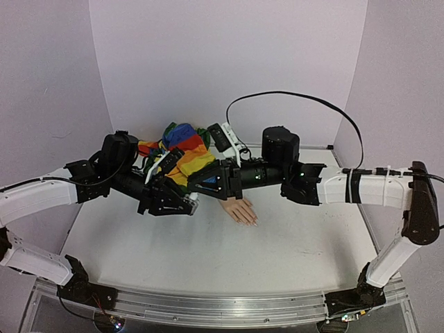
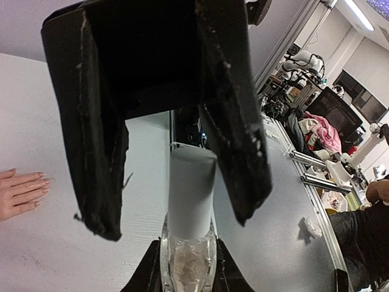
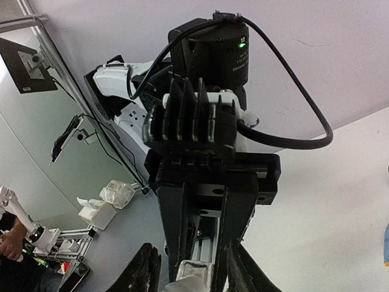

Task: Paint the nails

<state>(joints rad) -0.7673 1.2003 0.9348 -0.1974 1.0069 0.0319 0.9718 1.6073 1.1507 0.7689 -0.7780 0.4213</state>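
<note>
The peach mannequin hand (image 1: 239,210) lies palm down mid-table, its rainbow sleeve (image 1: 186,148) running back. Its pale nails (image 1: 252,222) point toward the front; they also show at the left edge of the left wrist view (image 2: 40,182). My left gripper (image 1: 188,202) is shut on a small clear bottle (image 2: 188,264) with a white cap (image 2: 191,194), just left of the hand. My right gripper (image 1: 199,184) is open, its black fingers (image 2: 237,128) straddling the cap without touching it. In the right wrist view the cap (image 3: 189,281) sits between the right gripper (image 3: 193,275) fingers.
A black cable (image 1: 298,97) loops above the right arm near the back wall. Purple walls close the table on three sides. The metal rail (image 1: 208,309) runs along the near edge.
</note>
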